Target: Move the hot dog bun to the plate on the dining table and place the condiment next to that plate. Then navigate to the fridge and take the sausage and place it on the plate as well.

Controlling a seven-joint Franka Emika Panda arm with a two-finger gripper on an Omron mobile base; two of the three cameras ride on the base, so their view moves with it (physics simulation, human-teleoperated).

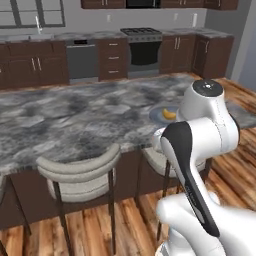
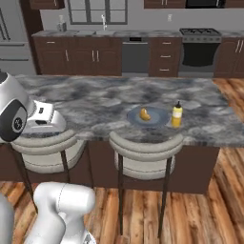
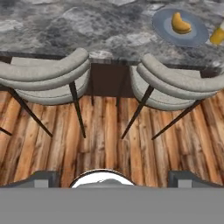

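While the gripper (image 3: 113,177) hangs above the wooden floor (image 3: 105,144) with its jaws spread wide and nothing between them, the hot dog bun (image 3: 180,24) lies on the greyish-blue plate (image 3: 166,19). That plate sits on the marbled grey top of the dining counter (image 2: 95,102), near the counter's front edge and toward its right end as the right base view shows it. Just beside the plate, on the side toward that right end, the yellow condiment bottle (image 2: 177,115) stands upright, close to the plate's rim; whether it touches the rim I cannot tell. In the hand view the bottle shows at the picture's right border, again just beside the plate.

Three grey curved-back stools (image 3: 48,76) are tucked against the front of the counter, one of them directly below the plate's stretch of edge. Beyond the counter, along the back wall, dark brown cabinets (image 2: 81,57) run from side to side, with a grey dishwasher (image 2: 135,56) and a black oven range (image 2: 200,50) set among them. At the far left of the right base view, beside those cabinets, a strip of the silver-grey fridge (image 2: 12,43) stands.
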